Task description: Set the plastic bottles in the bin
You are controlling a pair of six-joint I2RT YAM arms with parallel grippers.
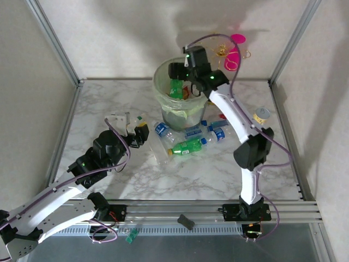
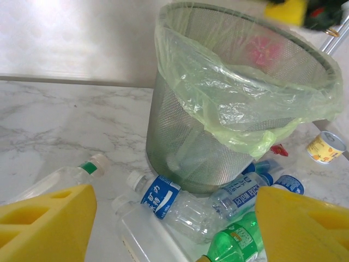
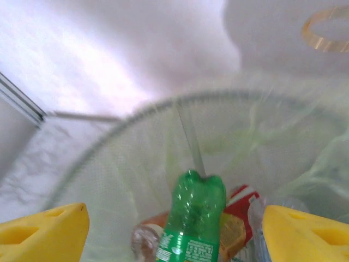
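— Where's the bin [image 1: 173, 113]?
— Far middle of the table [image 1: 163, 180], with a bottle [image 3: 193, 218] inside it.
— The other bottles [image 1: 188, 141]?
— Heaped just before it; a can [image 1: 262, 115] sits by the right edge.

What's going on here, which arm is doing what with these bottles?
The right claw hangs open over the bin, with a green bottle directly below it inside, on top of others already in there. The left claw, open and empty, hovers high over the table left of the bin, facing the bottles lying at the bin's foot: blue-labelled clear bottles and a second green bottle. So several are in and several are not yet.
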